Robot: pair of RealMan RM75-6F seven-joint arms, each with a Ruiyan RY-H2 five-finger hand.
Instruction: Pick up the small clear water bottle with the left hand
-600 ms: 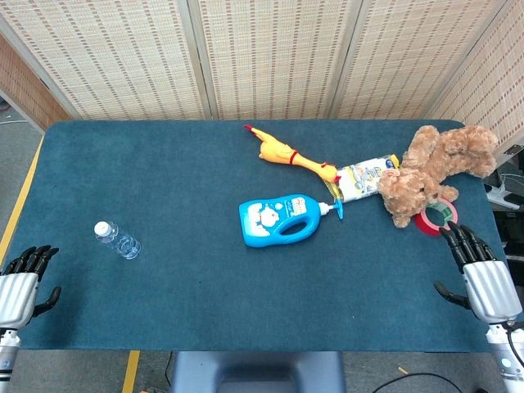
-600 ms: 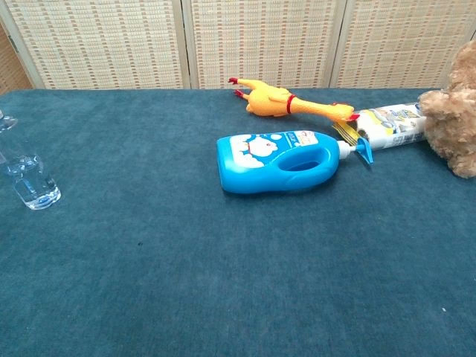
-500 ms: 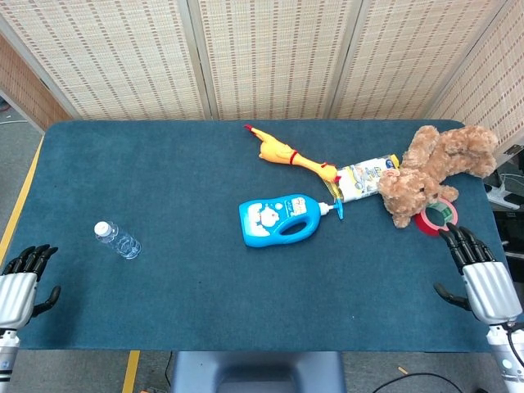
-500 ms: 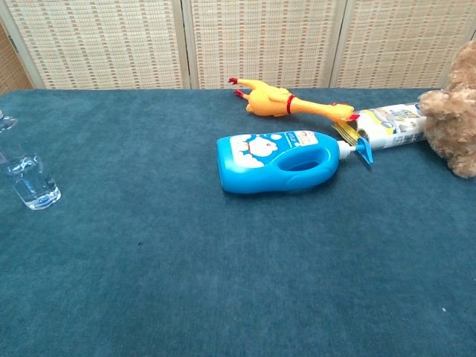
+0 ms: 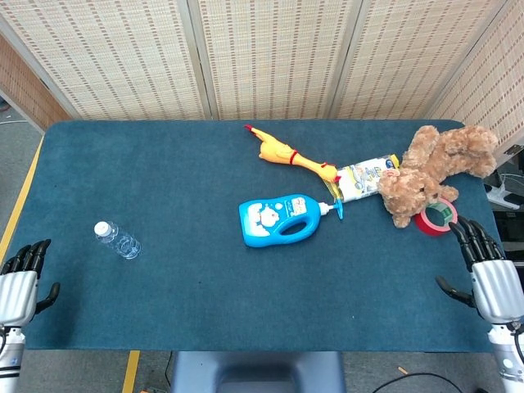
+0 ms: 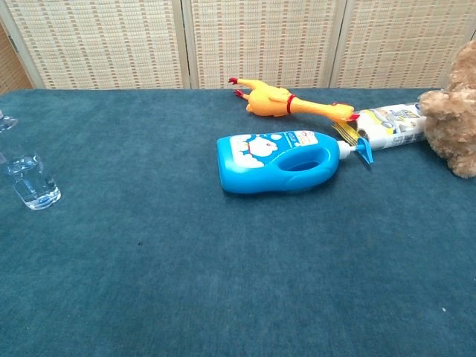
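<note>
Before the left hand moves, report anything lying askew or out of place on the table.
The small clear water bottle stands upright and the blue detergent bottle lies on its side. The teddy bear sprawls over the red tape roll. Nothing is spilled.

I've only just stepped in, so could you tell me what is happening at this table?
Nothing is being handled yet. The small clear water bottle stands upright on the blue table, apart from the left hand, which sits open at the near edge. The right hand is open too, at the opposite edge near a roll of red tape and a teddy bear.
</note>
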